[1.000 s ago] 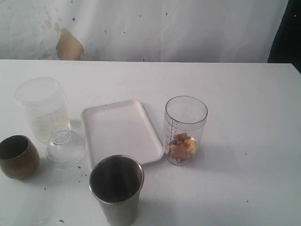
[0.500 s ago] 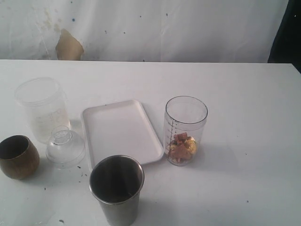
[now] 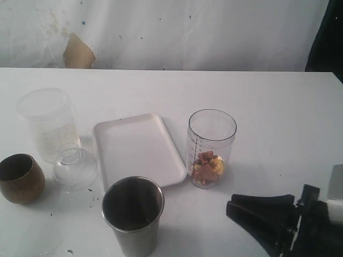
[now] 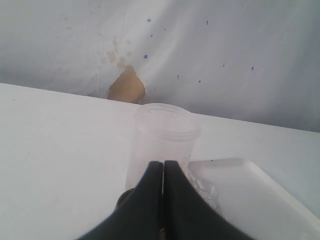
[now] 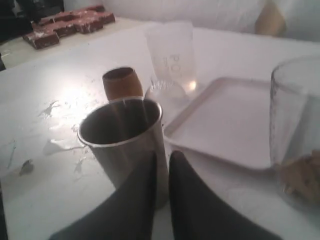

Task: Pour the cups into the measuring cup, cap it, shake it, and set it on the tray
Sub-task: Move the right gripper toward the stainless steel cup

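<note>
Tumbler (image 3: 132, 214) and right hand (image 3: 229, 210) are the pair to watch. The steel cup stands upright straight ahead of that hand's fingertips, mouth up, so I'd expect a side-on grip. The hand's fingers are all but closed, only a slit between them, and they hold nothing. The measuring cup (image 3: 210, 149) stands upright just beyond the hand, nearer than the tumbler, with brown and gold pieces in its bottom. The left hand (image 4: 163, 164) is pressed together and empty, the frosted jar (image 4: 162, 137) right before it. The tray (image 3: 136, 147) lies past the measuring cup from the right hand. The cup's black scale is too small to read, and faint lettering on the jar won't resolve.
</note>
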`<action>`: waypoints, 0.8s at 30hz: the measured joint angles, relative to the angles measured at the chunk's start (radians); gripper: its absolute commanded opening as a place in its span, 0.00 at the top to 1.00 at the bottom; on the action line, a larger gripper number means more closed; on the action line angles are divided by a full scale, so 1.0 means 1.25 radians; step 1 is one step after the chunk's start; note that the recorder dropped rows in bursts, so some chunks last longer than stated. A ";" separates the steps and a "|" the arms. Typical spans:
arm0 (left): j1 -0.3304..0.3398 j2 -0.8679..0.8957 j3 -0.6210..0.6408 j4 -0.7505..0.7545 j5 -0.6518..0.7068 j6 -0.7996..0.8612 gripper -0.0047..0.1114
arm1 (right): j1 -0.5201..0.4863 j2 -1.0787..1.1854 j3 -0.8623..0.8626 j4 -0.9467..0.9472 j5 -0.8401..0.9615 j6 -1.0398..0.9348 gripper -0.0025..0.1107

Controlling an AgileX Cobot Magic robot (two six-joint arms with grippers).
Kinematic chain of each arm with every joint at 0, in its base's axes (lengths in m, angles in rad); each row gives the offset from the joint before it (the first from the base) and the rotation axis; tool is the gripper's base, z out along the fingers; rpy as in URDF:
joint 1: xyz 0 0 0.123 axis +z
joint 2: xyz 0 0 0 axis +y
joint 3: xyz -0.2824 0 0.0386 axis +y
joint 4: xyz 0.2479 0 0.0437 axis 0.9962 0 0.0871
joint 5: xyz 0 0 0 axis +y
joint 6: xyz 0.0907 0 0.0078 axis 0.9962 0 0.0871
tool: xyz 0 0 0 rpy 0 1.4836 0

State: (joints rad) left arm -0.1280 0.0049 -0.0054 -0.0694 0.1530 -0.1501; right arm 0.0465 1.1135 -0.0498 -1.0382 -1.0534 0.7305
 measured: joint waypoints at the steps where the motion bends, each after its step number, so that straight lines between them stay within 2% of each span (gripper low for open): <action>1: 0.000 0.000 0.000 0.000 0.000 0.000 0.95 | 0.001 0.046 0.000 0.000 -0.008 -0.016 0.68; 4: 0.000 0.000 0.000 0.000 0.000 0.000 0.95 | 0.002 0.173 -0.002 0.000 -0.055 -0.090 0.52; 7: 0.000 0.000 0.000 0.000 0.000 0.000 0.95 | 0.004 0.279 -0.003 -0.004 -0.105 -0.199 0.40; 10: 0.000 0.000 0.000 0.000 0.000 0.000 0.95 | 0.019 0.369 -0.005 -0.006 -0.110 -0.316 0.35; 14: 0.000 0.000 0.000 0.000 0.000 0.000 0.95 | 0.079 0.467 -0.025 -0.008 -0.115 -0.410 0.29; 24: 0.000 0.000 0.000 0.001 0.000 0.000 0.95 | 0.186 0.569 -0.130 0.062 -0.118 -0.432 0.22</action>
State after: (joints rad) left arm -0.1280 0.0049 -0.0054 -0.0679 0.1530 -0.1501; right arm 0.2793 1.8248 -0.2127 -0.9601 -1.2013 0.1908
